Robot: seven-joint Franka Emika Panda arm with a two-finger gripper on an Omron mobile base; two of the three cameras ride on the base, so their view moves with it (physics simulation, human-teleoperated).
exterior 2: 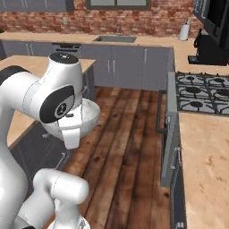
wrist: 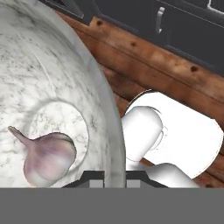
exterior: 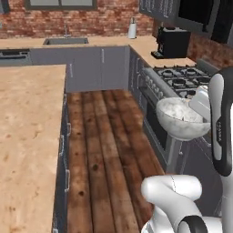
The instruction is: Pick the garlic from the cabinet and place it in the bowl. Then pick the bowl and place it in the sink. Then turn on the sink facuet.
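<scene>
Garlic [wrist: 47,158] inside held bowl [wrist: 52,78]

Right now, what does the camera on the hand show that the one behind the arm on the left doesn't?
The hand view shows the garlic lying inside on the bottom of the bowl, with wooden floor below. The left base view shows the sink, the sink facuet and the stove instead. Both share the marble bowl, carried above the floor.

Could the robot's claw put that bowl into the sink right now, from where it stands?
Probably not: the sink lies across the room at the far counter, while the claw holds the bowl near the stove.
</scene>
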